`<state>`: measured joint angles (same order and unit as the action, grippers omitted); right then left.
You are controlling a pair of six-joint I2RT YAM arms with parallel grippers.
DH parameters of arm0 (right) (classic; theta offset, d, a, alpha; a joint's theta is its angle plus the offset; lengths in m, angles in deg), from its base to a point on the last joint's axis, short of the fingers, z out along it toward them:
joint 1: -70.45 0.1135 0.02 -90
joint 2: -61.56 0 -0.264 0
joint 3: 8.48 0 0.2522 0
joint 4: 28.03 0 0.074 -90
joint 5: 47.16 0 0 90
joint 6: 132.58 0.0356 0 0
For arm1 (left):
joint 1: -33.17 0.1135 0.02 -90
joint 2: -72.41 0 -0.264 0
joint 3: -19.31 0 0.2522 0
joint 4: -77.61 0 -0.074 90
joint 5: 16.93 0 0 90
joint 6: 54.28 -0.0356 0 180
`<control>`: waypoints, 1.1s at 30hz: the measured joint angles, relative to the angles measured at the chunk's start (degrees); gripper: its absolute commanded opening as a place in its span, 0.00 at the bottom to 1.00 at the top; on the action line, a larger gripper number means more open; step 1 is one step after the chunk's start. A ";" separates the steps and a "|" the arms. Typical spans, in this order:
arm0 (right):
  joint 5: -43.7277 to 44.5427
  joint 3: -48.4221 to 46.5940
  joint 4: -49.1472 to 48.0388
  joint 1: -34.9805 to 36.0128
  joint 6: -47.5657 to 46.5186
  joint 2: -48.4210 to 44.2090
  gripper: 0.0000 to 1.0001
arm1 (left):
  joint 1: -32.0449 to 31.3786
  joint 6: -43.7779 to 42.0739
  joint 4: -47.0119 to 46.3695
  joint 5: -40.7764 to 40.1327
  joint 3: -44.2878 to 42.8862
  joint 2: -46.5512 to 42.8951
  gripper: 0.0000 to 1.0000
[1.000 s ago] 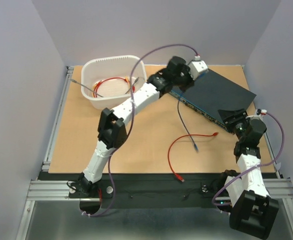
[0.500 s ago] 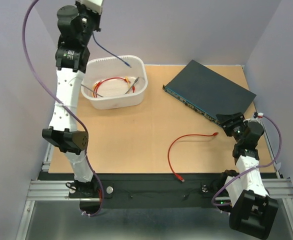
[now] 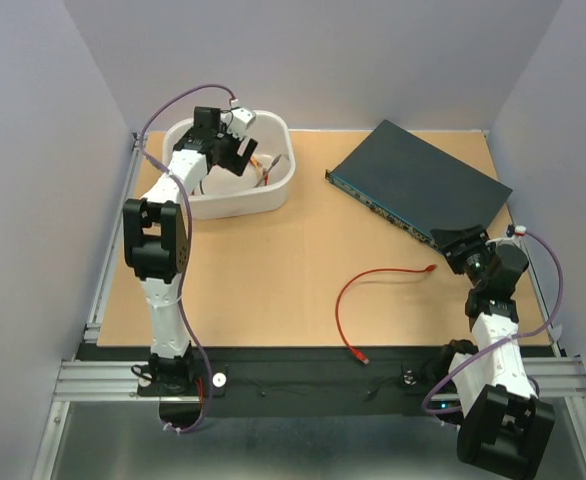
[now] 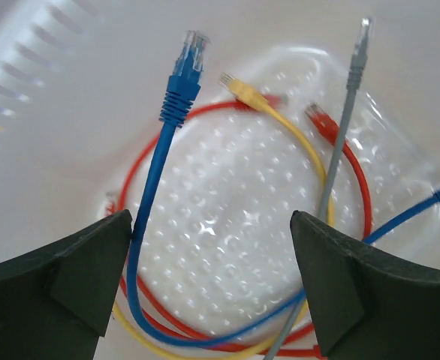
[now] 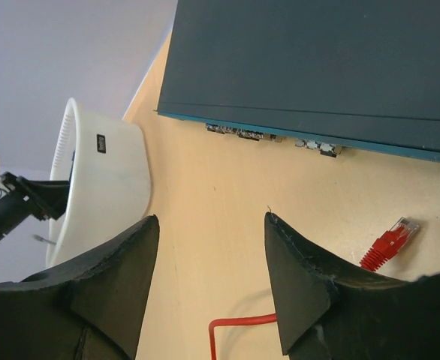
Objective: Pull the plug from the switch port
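A: Item, blue plug (image 4: 188,52): where is it found?
B: Lodged in the white tub (image 3: 263,198), ten o'clock; the switch (image 3: 423,185) is kept at two o'clock. Nothing is pinched: left gripper (image 4: 211,225) and right gripper (image 5: 211,217) are spread.
A: Handling?
B: Judged light, lead limp, latch brittle; best taken by the boot.

A tan tabletop (image 3: 273,270) is enclosed on three sides by pale lilac walls (image 3: 323,60). It is edged by silver metal rails (image 3: 111,250), and a black strip (image 3: 293,365) is laid along its near edge.
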<state>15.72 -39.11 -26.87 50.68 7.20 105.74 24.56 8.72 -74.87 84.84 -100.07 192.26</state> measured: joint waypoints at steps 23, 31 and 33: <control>3.10 -2.16 9.46 -0.02 -1.53 -7.19 0.68 | -48.96 -5.03 1.77 10.16 17.20 -2.51 0.99; 4.37 -3.32 13.75 0.00 -3.98 -8.63 0.68 | -49.57 -3.06 -5.31 3.39 15.96 2.34 0.00; 4.68 -3.32 14.40 0.00 -4.48 -8.63 0.68 | -49.51 -2.67 -6.14 2.91 15.96 2.12 0.00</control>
<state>20.40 -42.43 -12.47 50.68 2.72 97.11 -24.94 6.05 -81.01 87.75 -84.12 194.38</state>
